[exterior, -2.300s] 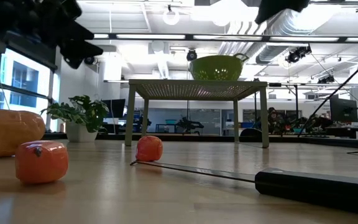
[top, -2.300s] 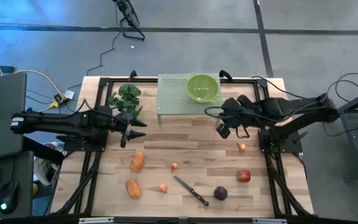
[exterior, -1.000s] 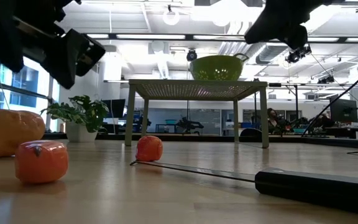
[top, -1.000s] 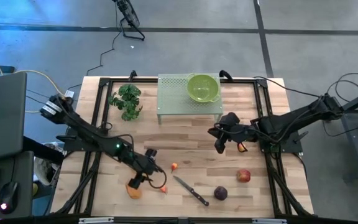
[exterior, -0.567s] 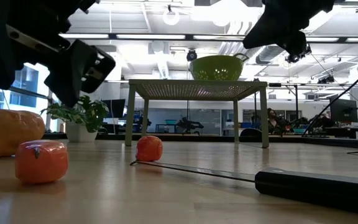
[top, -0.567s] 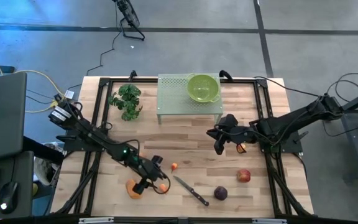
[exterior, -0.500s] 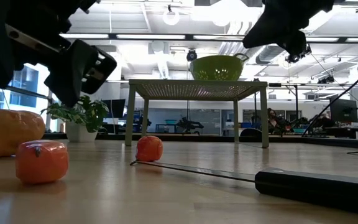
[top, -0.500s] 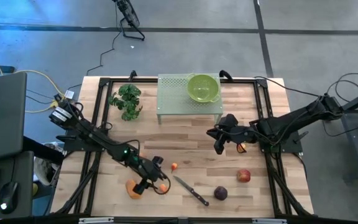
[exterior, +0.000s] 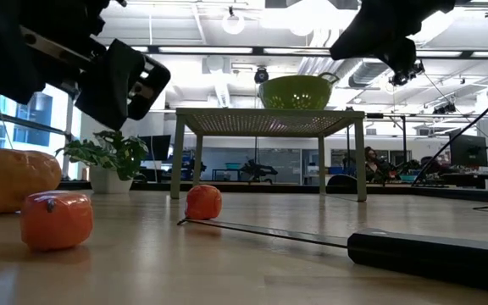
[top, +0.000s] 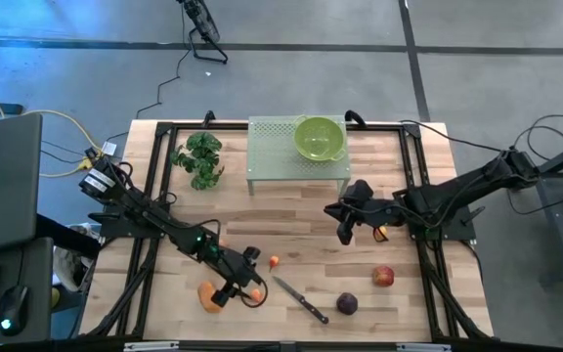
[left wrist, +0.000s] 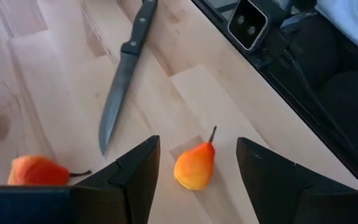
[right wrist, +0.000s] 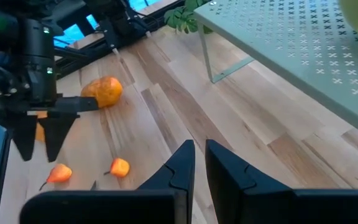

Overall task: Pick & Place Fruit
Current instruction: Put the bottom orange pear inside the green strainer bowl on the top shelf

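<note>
Left tool (left wrist: 194, 155) hangs over the worktop's (top: 291, 220) front-left area, fingers spread — a tiny red-orange fruit (left wrist: 195, 166) lies on the wood between them, untouched. A second tiny fruit (left wrist: 37, 170) and the knife (left wrist: 122, 78) lie just beside. Right tool (right wrist: 199, 163) hovers mid-worktop right of centre, fingers nearly pressed together, holding nothing. Apple (top: 384, 276) and purple fruit (top: 346, 304) sit front-right — orange oblong fruit (top: 208, 297) front-left.
</note>
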{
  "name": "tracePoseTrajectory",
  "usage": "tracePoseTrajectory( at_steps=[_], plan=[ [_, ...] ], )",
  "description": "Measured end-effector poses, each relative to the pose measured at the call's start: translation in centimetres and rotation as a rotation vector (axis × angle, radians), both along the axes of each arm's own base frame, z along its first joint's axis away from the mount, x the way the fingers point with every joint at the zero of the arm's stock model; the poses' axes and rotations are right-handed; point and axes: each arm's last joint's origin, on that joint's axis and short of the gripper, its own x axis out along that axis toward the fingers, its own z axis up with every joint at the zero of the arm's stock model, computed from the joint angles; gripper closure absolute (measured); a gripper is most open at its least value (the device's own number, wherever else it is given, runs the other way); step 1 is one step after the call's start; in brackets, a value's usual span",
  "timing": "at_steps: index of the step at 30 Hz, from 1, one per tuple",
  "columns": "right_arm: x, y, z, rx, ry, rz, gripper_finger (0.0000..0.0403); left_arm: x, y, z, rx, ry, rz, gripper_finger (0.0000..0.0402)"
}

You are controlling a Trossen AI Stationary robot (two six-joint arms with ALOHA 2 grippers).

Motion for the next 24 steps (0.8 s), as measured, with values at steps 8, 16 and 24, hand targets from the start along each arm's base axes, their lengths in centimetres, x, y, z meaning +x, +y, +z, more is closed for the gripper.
tracePoseTrajectory(
  at_steps=[8, 16, 24],
  plan=[
    [-0.1, 0.5, 0.1, 0.002, -0.011, 0.018, 0.0371, 1.6, -0.4, 3.4, 0.094, 0.108, 0.001, 0.0192],
    [-0.1, 0.5, 0.1, 0.004, -0.011, 0.016, 0.0371, 2.0, -0.6, 5.6, 0.181, 0.146, -0.033, 0.0192],
    [-0.1, 0.5, 0.1, 0.001, -0.009, 0.018, 0.0371, 3.1, -1.4, 1.5, 0.195, 0.246, -0.073, 0.0192]
  ],
)
